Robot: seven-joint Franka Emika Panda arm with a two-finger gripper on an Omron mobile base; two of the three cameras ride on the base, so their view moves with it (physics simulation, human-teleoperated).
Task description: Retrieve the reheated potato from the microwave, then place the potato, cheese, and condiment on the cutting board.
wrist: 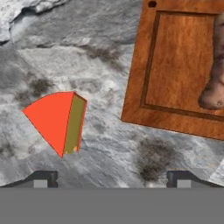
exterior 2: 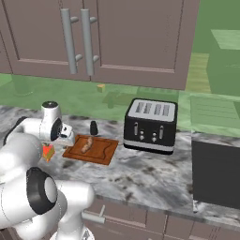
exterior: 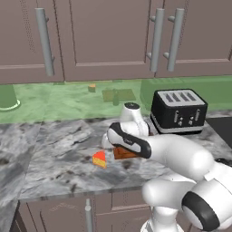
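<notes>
cheese [wrist: 54, 120] lies nearest, on the bare marble desk [wrist: 109, 61] just ahead of my end effector [wrist: 111, 179] and a little toward its left finger; my two fingertips [wrist: 41, 178] stand wide apart at the bottom of the hand view with nothing between them, so i am holding nothing. it is a small orange-red wedge with a duller rind along its broad back, flat side down. i judge it light and fairly firm, with enough give to dent if squeezed hard, and its slanted sides would let it squirt out of a pinch across the point. i would take it across the thick end, one finger on the rind face and one on the opposite cut side, low down near the desk, and close gently.

further off and to the right of my end effector is the cutting board [wrist: 175, 65], near the wedge but not touching it, a flat reddish-brown slab with a groove inside its rim. near its middle rests the potato [wrist: 214, 83], a dull brown lump, already on the wood; it looks stiff, rough-skinned and easy to grip, but needs no more handling.

beyond the board, in the right base view, a small dark bottle [exterior 2: 93, 127] stands upright just past its back edge, probably the condiment.
</notes>
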